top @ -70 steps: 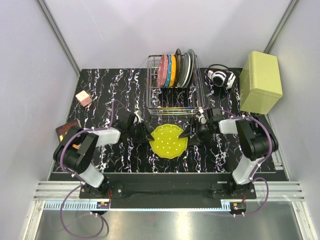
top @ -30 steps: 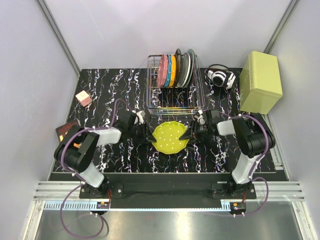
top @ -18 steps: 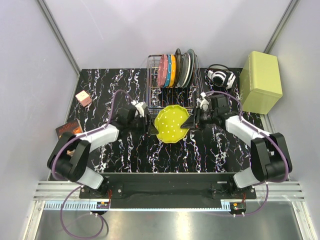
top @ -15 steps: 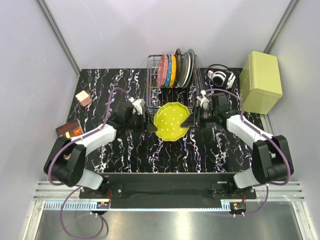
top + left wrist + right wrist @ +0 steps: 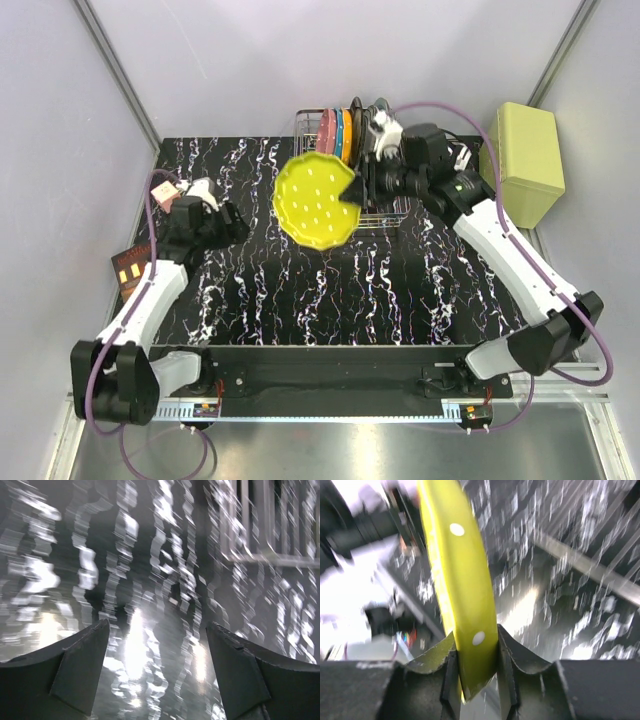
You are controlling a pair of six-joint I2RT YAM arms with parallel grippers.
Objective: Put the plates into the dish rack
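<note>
The right hand is clenched on the rim of the yellow-green plate, one finger on each face. The plate juts out to the left of this hand, lifted off the bench, and in the overhead view it overlaps the near left corner of the dish rack. Just beyond the hand, the pink plate, blue plate and orange plate stand on edge in the rack. The left hand is well apart from the plate, fingers spread and empty.
</note>
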